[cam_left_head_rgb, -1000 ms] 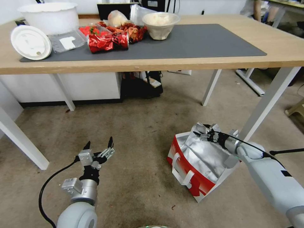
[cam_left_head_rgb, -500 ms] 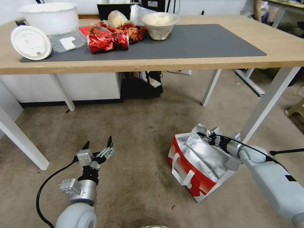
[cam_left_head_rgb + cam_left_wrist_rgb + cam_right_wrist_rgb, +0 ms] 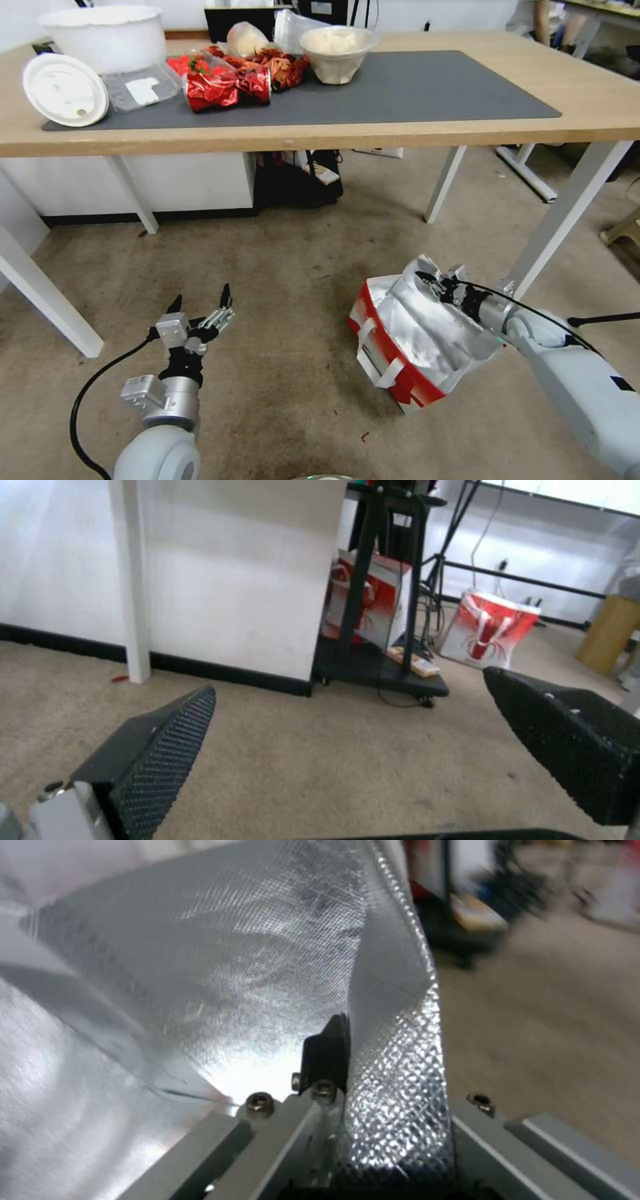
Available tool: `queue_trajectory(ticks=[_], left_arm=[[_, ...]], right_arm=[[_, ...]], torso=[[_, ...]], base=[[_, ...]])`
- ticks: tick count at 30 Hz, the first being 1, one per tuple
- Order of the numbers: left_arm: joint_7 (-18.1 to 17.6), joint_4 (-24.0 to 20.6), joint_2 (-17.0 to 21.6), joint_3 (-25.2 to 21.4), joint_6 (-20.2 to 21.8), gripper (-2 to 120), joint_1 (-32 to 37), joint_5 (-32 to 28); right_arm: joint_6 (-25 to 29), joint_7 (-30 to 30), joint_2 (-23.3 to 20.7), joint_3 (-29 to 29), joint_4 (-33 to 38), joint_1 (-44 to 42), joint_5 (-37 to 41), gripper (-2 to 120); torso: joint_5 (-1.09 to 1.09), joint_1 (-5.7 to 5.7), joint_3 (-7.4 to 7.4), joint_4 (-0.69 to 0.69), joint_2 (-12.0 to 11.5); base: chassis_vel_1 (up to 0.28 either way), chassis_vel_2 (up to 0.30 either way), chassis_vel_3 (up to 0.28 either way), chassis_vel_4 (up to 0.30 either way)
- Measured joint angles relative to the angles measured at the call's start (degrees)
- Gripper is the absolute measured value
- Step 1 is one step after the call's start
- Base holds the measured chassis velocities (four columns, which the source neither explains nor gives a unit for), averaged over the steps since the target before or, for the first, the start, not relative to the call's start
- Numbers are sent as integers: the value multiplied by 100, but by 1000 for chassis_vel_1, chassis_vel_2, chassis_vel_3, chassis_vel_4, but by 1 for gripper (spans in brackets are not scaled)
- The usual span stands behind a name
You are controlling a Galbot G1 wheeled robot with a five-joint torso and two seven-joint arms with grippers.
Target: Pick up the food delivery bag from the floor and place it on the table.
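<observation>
Foil lining of the bag is pinched between the jaws of the right tool, which grips the rim of its open mouth; the right wrist view shows that silver sheet folded over one black finger. The bag sits tilted on the floor, just beside a white leg of the worktop. My reading is that the lift is only starting. To do it well, raise slowly and straight up, since a thin rim may tear or slip; clear the worktop's edge before moving over the grey mat. The left tool hangs idle above the floor, jaws wide apart.

Count: one bag in hand, two tools, one mat, two bowls on the worktop, one white lid.
</observation>
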Motion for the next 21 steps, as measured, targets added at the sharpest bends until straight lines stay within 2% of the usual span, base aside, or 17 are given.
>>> queue_trajectory(ticks=[2, 3, 5, 6, 8, 9, 12, 21], left_arm=[[-97, -22, -2, -5, 26, 100, -24, -14], [-97, -22, -2, -5, 26, 100, -24, -14], [-138, -58, -8, 0, 87, 100, -32, -32], [-138, -58, -8, 0, 87, 100, -32, -32], [-137, -95, -19, -6, 149, 100, -37, -38], [-137, -95, -19, -6, 149, 100, -37, -38], [-74, -145, -35, -39, 205, 100, -36, -37], [-35, -189, -75, -89, 240, 100, 15, 12]], right_arm=[[-97, -317, -192, 76, 440, -173, 267, 0], [-97, -317, -192, 76, 440, -173, 267, 0], [-371, -778, -418, 163, 1030, -339, 671, 0], [-371, -778, -418, 163, 1030, -339, 671, 0], [-654, -1315, -609, 274, 1441, -420, 1027, 0], [-654, -1315, -609, 274, 1441, -420, 1027, 0], [-945, -1851, -770, 414, 1789, -442, 1451, 0], [-1388, -2298, -771, 510, 2140, -492, 1991, 0]], torso=[[0, 0, 0, 2, 1], [0, 0, 0, 2, 1], [0, 0, 0, 1, 1], [0, 0, 0, 1, 1], [-1, 1, 0, 1, 1], [-1, 1, 0, 1, 1], [0, 0, 0, 1, 1], [1, 0, 0, 1, 1]], base=[[0, 0, 0, 0], [0, 0, 0, 0], [0, 0, 0, 0], [0, 0, 0, 0], [0, 0, 0, 0], [0, 0, 0, 0], [0, 0, 0, 0], [0, 0, 0, 0]])
